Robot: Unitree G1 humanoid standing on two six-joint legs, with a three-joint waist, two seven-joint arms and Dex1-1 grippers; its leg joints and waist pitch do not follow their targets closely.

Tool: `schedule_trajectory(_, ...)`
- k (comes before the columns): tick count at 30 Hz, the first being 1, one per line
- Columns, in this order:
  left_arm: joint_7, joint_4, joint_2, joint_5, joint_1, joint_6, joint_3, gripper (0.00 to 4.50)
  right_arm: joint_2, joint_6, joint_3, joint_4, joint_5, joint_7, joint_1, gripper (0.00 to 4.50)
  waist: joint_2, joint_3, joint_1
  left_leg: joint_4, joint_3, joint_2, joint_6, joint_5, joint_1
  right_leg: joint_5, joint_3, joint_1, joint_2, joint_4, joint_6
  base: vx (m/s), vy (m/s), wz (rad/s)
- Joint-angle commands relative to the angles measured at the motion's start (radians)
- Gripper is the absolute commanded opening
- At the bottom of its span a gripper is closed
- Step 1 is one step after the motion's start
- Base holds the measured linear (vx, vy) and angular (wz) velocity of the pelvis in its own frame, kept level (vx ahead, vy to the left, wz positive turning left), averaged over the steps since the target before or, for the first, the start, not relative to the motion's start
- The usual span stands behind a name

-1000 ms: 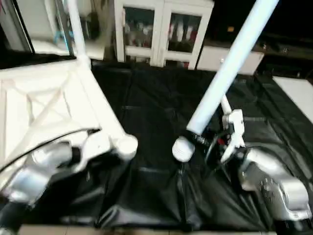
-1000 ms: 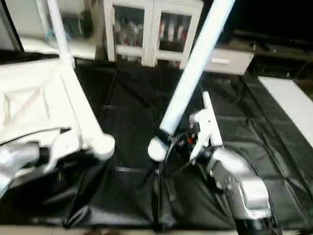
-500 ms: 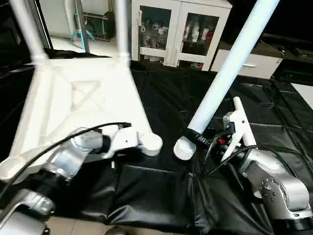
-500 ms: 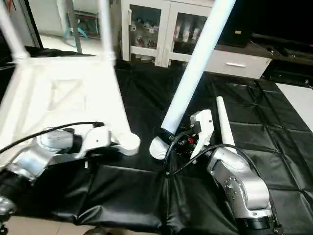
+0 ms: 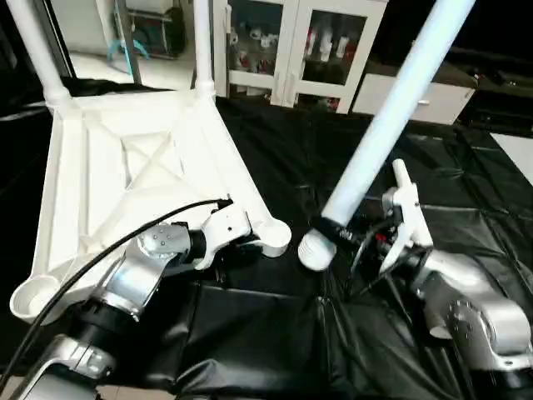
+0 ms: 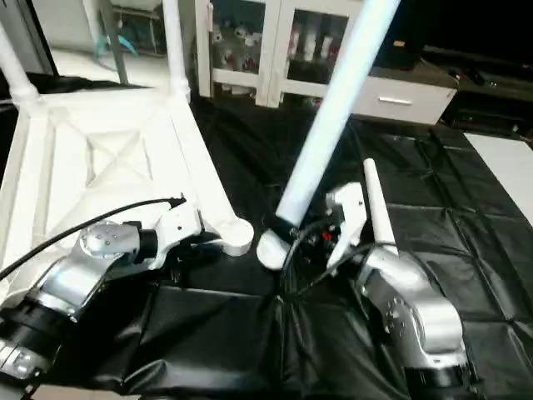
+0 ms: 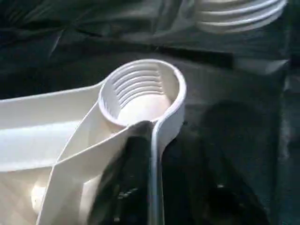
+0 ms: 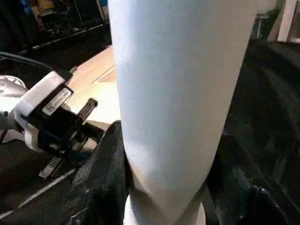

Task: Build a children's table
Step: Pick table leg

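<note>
The white tabletop lies upside down on the black mat, its X-ribs facing up. Two legs stand upright in its far corners. My left gripper is shut on the tabletop's rim beside the near right corner socket, which is empty. My right gripper is shut on a third leg, held tilted. Its threaded end hangs low over the mat, just right of that socket and apart from it. Another leg lies on the mat behind my right wrist.
The black mat is wrinkled near its front edge. A second empty socket sits at the tabletop's near left corner. A black cable runs along my left forearm. A white glass-door cabinet stands behind the mat.
The head view has shifted, bringing more of the tabletop into view. The gap between the held leg's threaded end and the near right socket has narrowed. Both grips are unchanged.
</note>
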Motion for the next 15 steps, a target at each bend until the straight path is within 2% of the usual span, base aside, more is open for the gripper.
schedule_trajectory(1,-0.023,-0.05,0.024,-0.003,0.018,0.052,0.014,1.55,-0.017,0.007,-0.015,-0.001,0.008,0.004,-0.013,1.85,0.006,-0.056,-0.006,-0.077,-0.019,0.048,-0.003,-0.151,0.034,-0.006,0.019,0.022,-0.042,-0.06,-0.203,0.0,0.0,0.0)
schedule_trajectory(3,-0.016,-0.05,0.043,0.009,0.023,0.056,0.02,1.63,-0.018,0.01,-0.016,-0.003,0.01,0.005,-0.011,1.85,0.005,-0.053,-0.015,-0.08,-0.019,0.049,-0.014,-0.188,0.034,-0.066,0.02,0.02,-0.042,-0.066,-0.191,0.0,0.0,0.0)
schedule_trajectory(7,-0.015,-0.042,0.071,0.02,0.024,0.059,0.013,1.63,-0.019,0.012,-0.016,-0.009,0.01,0.006,-0.005,1.85,0.007,-0.052,-0.019,-0.085,-0.022,0.05,-0.035,-0.227,0.036,-0.124,0.022,0.017,-0.044,-0.072,-0.175,0.0,0.0,0.0)
schedule_trajectory(8,-0.011,-0.042,0.076,0.024,0.024,0.06,0.012,1.63,-0.019,0.014,-0.016,-0.012,0.01,0.005,-0.003,1.85,0.009,-0.052,-0.019,-0.085,-0.022,0.05,-0.04,-0.231,0.037,-0.125,0.022,0.016,-0.043,-0.072,-0.173,0.0,0.0,0.0)
schedule_trajectory(11,-0.006,-0.039,0.082,0.027,0.024,0.069,0.013,1.63,-0.019,0.016,-0.017,-0.015,0.011,0.003,0.0,1.85,0.008,-0.053,-0.02,-0.084,-0.021,0.05,-0.041,-0.216,0.038,-0.093,0.021,0.016,-0.042,-0.069,-0.176,0.0,0.0,0.0)
schedule_trajectory(12,-0.005,-0.04,0.082,0.027,0.024,0.072,0.014,1.63,-0.018,0.017,-0.017,-0.018,0.012,0.002,0.002,1.85,0.012,-0.054,-0.019,-0.083,-0.021,0.049,-0.041,-0.209,0.038,-0.081,0.021,0.016,-0.042,-0.067,-0.178,0.0,0.0,0.0)
schedule_trajectory(15,0.009,-0.021,0.08,0.042,0.017,0.067,0.009,1.63,-0.017,0.02,-0.016,-0.029,0.014,-0.003,0.008,1.85,0.01,-0.055,-0.02,-0.081,-0.02,0.048,-0.036,-0.197,0.036,-0.048,0.021,0.019,-0.041,-0.066,-0.185,0.0,0.0,0.0)
